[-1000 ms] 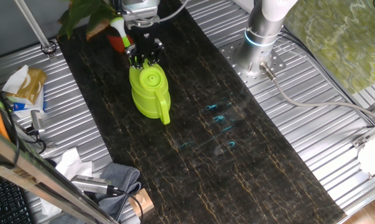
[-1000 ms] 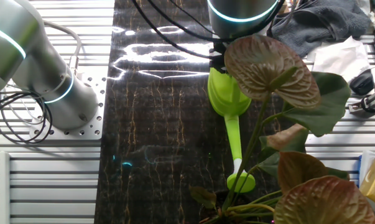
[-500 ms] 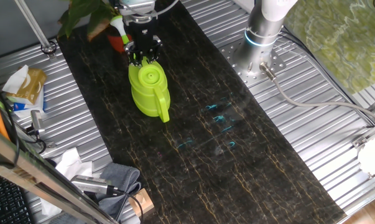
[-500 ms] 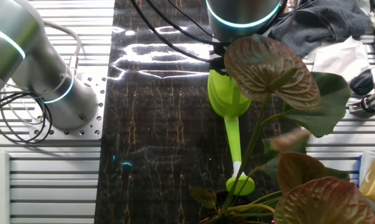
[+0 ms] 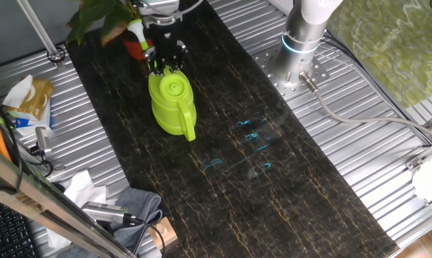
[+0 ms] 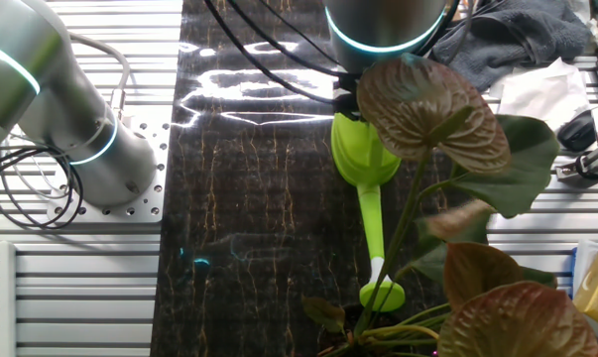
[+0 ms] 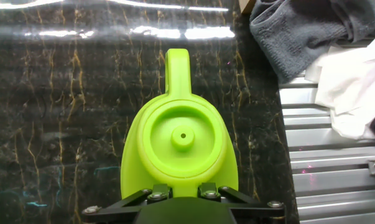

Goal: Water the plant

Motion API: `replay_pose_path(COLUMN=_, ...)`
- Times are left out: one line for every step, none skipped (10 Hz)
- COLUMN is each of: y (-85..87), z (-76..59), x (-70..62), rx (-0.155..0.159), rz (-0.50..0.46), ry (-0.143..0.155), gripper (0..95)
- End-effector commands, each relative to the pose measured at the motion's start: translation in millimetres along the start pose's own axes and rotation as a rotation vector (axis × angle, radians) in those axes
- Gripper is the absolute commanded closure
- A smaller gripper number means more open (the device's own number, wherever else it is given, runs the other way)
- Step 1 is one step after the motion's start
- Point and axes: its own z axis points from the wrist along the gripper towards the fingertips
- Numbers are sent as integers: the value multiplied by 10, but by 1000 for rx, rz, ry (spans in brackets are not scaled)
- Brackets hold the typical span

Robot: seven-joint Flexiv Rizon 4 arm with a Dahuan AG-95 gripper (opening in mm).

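You're looking at a dark marble-patterned mat (image 5: 273, 186) with gold veins, laid over a ribbed metal table (image 5: 387, 154); a grey cloth (image 7: 299, 31) and white tissue (image 7: 346, 81) sit off its edge. The plant (image 6: 457, 149) stands at the mat's end, broad green and brownish leaves, orange-red pot (image 5: 136, 49) just showing. Your gripper (image 5: 165, 63) sits over the lime watering can (image 5: 173, 106), at its spout side; I can't tell whether the fingers are clamped or spread.

robot lab: arm base (image 5: 301, 43) bolted to ribbed aluminium table (image 5: 387, 179)
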Motion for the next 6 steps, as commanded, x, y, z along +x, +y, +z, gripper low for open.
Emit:
replay_pose_path(y=-2, z=-4, x=-5, rx=6, rz=-2, ry=-4, gripper=950)
replay_pose_path(y=-1, z=-4, x=-4, rx=10, rz=-4, ry=-7, gripper=950)
replay_pose_path(y=-1, z=-6, x=-2, rx=15, rz=-8, ry=-12, gripper=950)
replay_pose_path(y=-2, z=-8, x=2, rx=21, rz=-6, ry=-24, gripper=950)
replay_pose_path(y=-3, z=-13, x=8, rx=23, rz=-6, ry=-29, gripper=950)
replay_pose_path(y=-5, z=-19, x=16, rx=26, rz=-3, ry=-41, gripper=950)
